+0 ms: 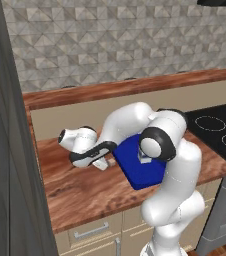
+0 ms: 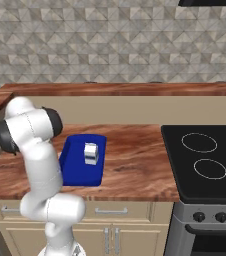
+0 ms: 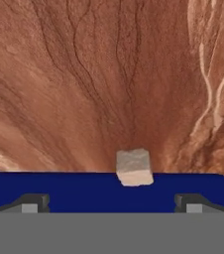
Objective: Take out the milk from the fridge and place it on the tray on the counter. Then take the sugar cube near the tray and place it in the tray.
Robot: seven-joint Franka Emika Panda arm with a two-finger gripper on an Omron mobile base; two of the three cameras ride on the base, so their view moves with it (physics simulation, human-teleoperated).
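A: One step left, by the look of it. The gripper (image 3: 112,203) hangs with jaws wide and empty over the counter (image 3: 59,99).

B: The sugar cube (image 3: 134,167)?

A: Dead ahead between the tips, against the tray (image 3: 74,191) rim; the milk (image 2: 91,153) stands in the tray.

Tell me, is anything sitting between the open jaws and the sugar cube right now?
Nothing visible does. In the hand view the sugar cube lies on the counter against the tray's rim, centred ahead of the open gripper, with only the blue tray below the fingertips. The milk stands in the tray, off that line.
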